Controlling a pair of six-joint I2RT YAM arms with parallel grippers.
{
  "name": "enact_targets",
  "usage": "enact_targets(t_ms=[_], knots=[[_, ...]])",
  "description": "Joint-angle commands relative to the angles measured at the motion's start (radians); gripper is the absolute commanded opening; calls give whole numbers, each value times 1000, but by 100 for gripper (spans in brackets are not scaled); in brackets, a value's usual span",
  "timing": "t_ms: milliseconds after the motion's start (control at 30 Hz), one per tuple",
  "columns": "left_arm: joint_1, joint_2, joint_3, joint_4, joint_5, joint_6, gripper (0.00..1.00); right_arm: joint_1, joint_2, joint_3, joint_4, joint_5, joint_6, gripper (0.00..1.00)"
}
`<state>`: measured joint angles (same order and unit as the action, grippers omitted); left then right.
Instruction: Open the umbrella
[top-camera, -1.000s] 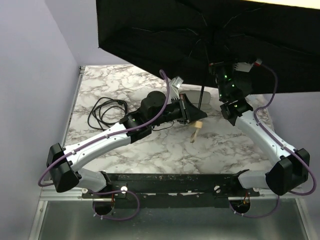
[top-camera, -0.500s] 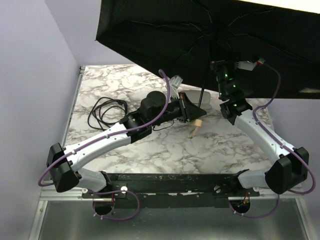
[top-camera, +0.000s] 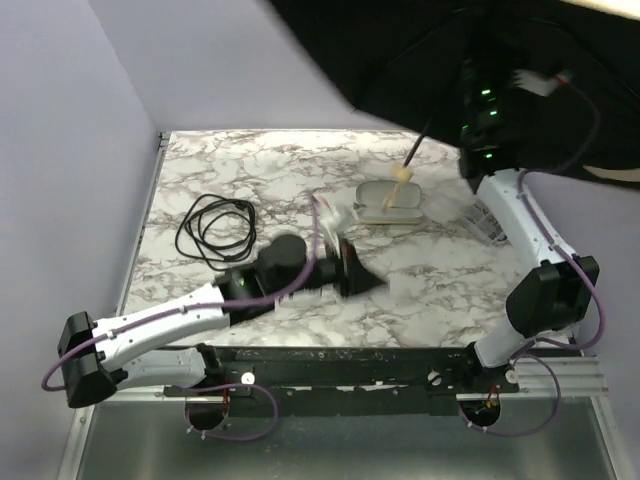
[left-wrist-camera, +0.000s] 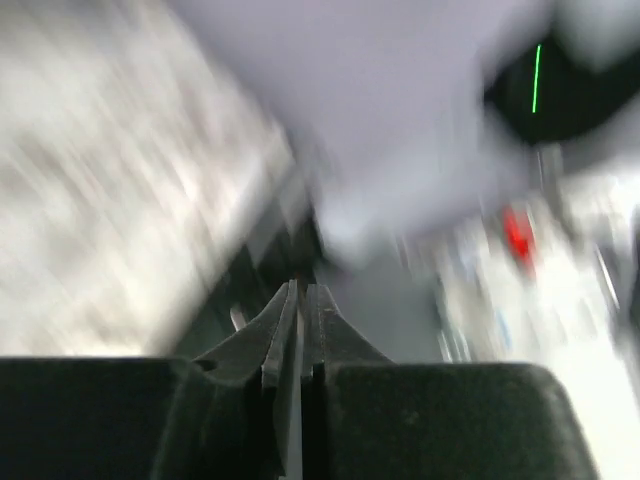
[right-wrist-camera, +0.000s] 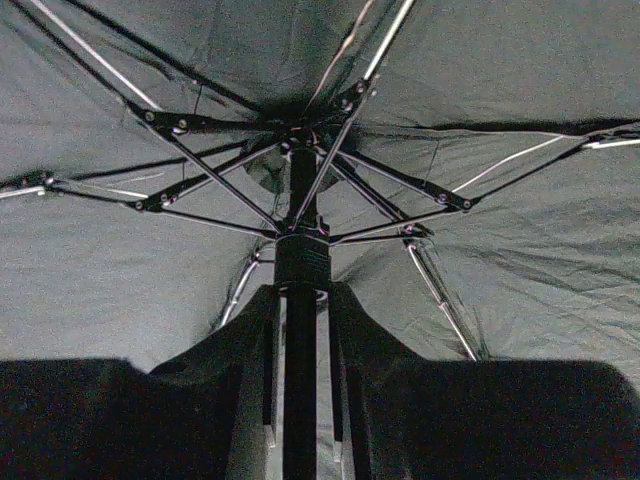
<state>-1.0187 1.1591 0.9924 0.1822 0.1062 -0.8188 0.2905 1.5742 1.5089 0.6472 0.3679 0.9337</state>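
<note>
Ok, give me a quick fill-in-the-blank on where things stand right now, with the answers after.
1. The umbrella canopy is fully ____.
2. The right gripper is clamped on the umbrella's thin black ____.
3. The left gripper holds nothing and its jaws are ____.
4. In the top view, the coiled black cable lies to the ____ of the pale case.

Missing words: open; shaft; shut; left

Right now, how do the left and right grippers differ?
The left gripper is shut on nothing; the right gripper is clamped on the shaft of the open umbrella. The left gripper sits well above the table, toward its near edge; the right gripper is raised high, right beneath the umbrella's ribs. The left wrist view is blurred, the right one sharp. Both are black two-finger grippers.
</note>
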Motion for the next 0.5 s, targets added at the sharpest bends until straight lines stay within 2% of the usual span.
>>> enact_targets(t_ms=[0, 167, 400, 433, 467], knots=[[-162, -30, -230, -407, 421, 17, 0, -201, 18, 174, 153, 359, -14, 1], [-161, -41, -244, -385, 386, 5, 0, -202, -2, 112, 137, 274, 62, 1], [-162, -36, -126, -489, 264, 44, 0, -200, -46, -7, 166, 151, 115, 1], [-162, -40, -105, -511, 234, 58, 1, -198, -54, -21, 169, 136, 126, 1], [-160, -49, -87, -540, 202, 69, 11, -197, -60, -36, 172, 118, 132, 1]])
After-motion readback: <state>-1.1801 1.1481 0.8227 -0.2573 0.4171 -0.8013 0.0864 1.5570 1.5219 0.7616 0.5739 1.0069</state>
